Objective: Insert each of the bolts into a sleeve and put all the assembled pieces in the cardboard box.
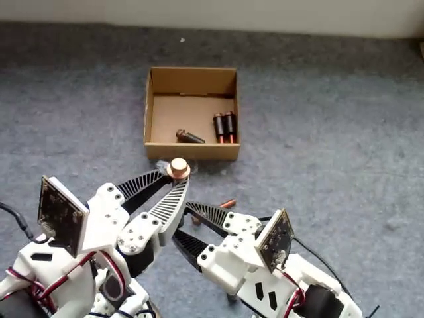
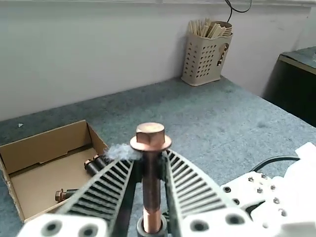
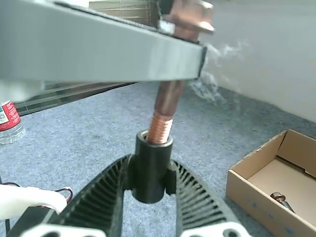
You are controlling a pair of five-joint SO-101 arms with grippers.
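While the left end effector point(image 2: 150, 158) is clamping a copper bolt point(image 2: 150, 140) upright, the right end effector point(image 3: 149, 165) is gripping a black sleeve point(image 3: 149, 185) beneath — the threaded tip is sitting in its mouth. A loose bolt point(image 1: 227, 203) is lying on the counter point(image 1: 344, 146) beside them. Just beyond, the cardboard box point(image 1: 192, 151) is holding three assembled pieces point(image 1: 225, 127) — carpet is lying open on both sides. A red-labelled bottle point(image 3: 9, 123) is standing farther off, print unreadable.
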